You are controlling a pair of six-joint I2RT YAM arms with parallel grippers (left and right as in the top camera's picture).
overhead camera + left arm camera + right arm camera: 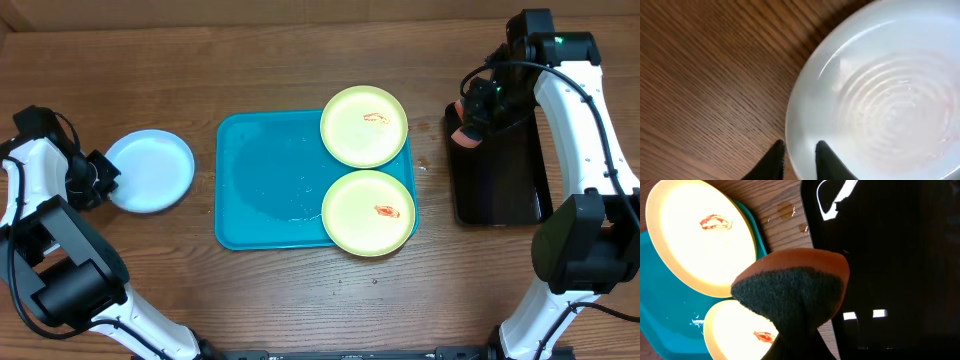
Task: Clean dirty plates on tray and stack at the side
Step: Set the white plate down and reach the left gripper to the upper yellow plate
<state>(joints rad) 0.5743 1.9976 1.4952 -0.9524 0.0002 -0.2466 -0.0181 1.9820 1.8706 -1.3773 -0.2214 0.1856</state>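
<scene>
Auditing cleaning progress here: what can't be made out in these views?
- Left wrist: frame edges cut off part of the pale blue plate; whether the left gripper grips its rim is unclear.
- Right wrist: the sponge hides the fingertips of the right gripper and part of one yellow-green plate.

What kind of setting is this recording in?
Likely a robot lab bench staged for dishwashing, not a real kitchen: robot arms at a wooden table, a turquoise tray carrying two red-smeared plates, and a scrubbing sponge.
</scene>
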